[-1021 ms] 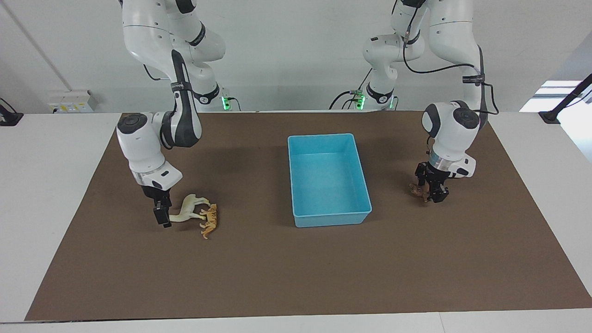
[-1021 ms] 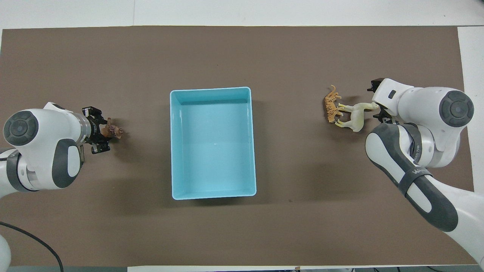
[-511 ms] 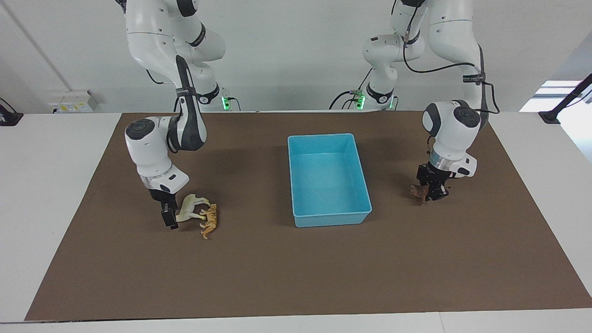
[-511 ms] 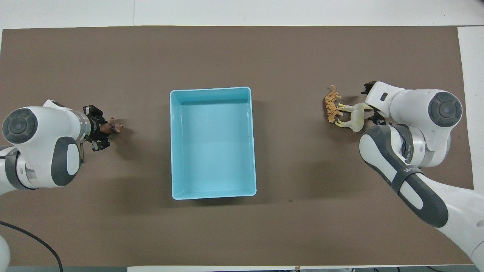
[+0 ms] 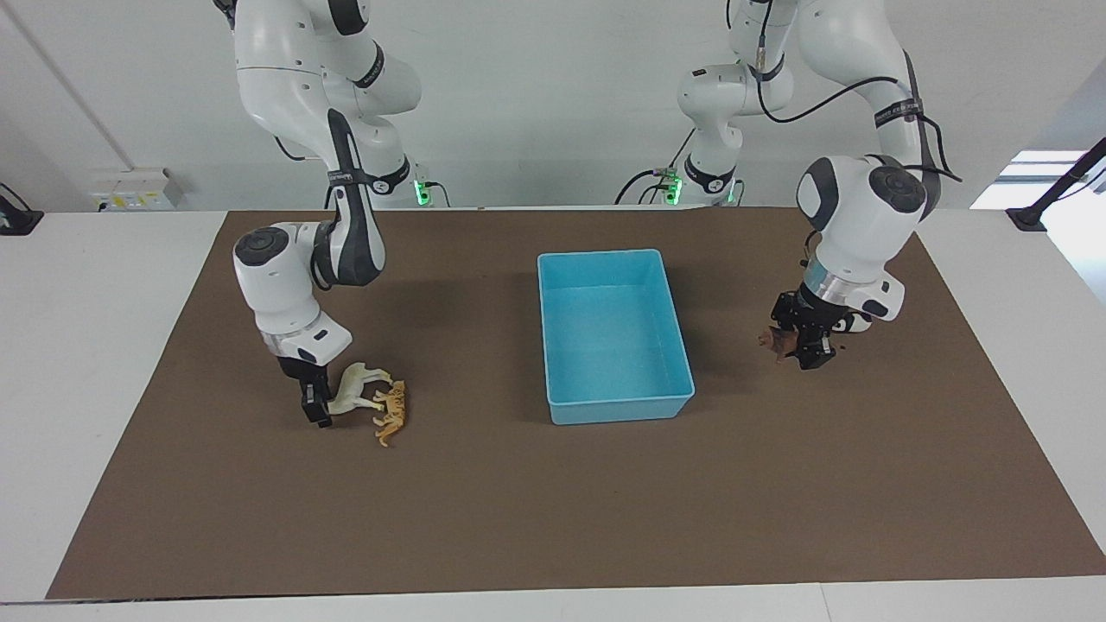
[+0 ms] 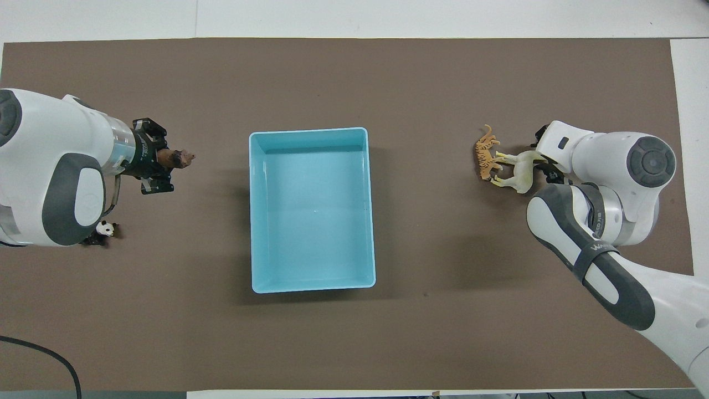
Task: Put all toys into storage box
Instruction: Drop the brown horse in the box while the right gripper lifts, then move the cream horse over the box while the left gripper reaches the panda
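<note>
Clamping lion [image 5: 775, 340], left fingers [image 5: 791, 345], right fingers' [image 5: 314, 406] state unclear by horse [image 5: 356, 388], panda [image 6: 105, 228] half-hidden

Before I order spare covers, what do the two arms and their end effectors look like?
Both arms have glossy white rounded shells with dark grey joint bands and round grey caps. The left end effector and right end effector are small and black. A black cable loops along the left arm.

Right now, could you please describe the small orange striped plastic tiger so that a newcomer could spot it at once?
Start at the light blue rectangular plastic storage box mid-table and look toward the right arm's end. Two figurines touch there: the small orange striped plastic tiger lies beside the cream-white long-necked horse figurine, slightly farther from the robots. It alone is orange.
</note>
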Motion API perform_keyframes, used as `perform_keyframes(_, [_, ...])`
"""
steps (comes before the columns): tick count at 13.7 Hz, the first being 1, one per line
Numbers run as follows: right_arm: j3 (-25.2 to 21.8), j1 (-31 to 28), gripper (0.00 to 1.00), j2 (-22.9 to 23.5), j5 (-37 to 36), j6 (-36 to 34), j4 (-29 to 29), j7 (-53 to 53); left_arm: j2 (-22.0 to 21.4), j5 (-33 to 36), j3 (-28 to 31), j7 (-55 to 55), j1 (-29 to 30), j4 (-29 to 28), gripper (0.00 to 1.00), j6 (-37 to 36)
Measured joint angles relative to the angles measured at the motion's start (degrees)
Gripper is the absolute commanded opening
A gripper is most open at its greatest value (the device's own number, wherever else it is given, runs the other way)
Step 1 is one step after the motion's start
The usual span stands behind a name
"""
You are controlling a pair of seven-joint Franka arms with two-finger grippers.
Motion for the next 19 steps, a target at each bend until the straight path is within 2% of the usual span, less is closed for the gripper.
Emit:
perform_keyframes(2, [-0.05,0.00,0.00,0.01,0.01,0.02,-0.04,1.22,-2.78,-1.98,-6.49,-0.46,-0.17,2.07,0.00,-1.91])
perform_keyframes(4, [-0.07,-0.01,0.00,0.01,0.01,0.00,-0.03,2.07,-4.01,-2.43,-12.63,-0.65,-0.80,1.91,0.00,-0.79])
perform_keyframes(7, [-0.06,-0.02,0.00,0.01,0.01,-2.19,1.00,3.02,-3.53,-2.44,-14.48,-0.69,-4.39,-0.64,0.00,5.60])
perform_keyframes(8, [-0.05,-0.02,0.00,-0.04,0.01,-4.51,2.26,3.75,-3.24,-2.44,-14.49,-0.28,-4.69,-2.01,0.15,6.93])
perform_keyframes(9, [-0.04,0.00,0.00,-0.23,0.01,-7.16,3.87,4.31,-2.97,-2.44,-14.38,0.90,-4.67,-3.28,0.50,7.75])
perform_keyframes(11, [-0.06,0.00,0.00,-1.31,0.01,-14.12,8.25,5.77,-2.31,-2.44,-14.15,3.43,-4.64,-5.18,0.95,8.78])
perform_keyframes(12, [-0.09,-0.01,0.00,-2.23,0.01,-17.96,10.66,6.79,-2.06,-2.44,-14.18,3.81,-4.67,-5.61,1.00,9.06])
perform_keyframes(15, [-0.27,-0.42,0.00,-5.22,0.02,-28.58,17.64,12.98,-2.05,-2.40,-14.25,4.55,-5.51,-5.33,1.00,9.15])
perform_keyframes(17, [-0.22,-0.66,0.00,-7.02,-0.03,-31.24,20.00,20.33,-2.50,-2.19,-14.15,5.59,-5.73,-4.45,1.00,8.63])
perform_keyframes(19, [0.26,0.34,0.00,-8.17,0.00,-32.82,21.39,29.67,-3.27,-1.52,-13.58,9.54,-5.02,-2.03,1.00,3.65])
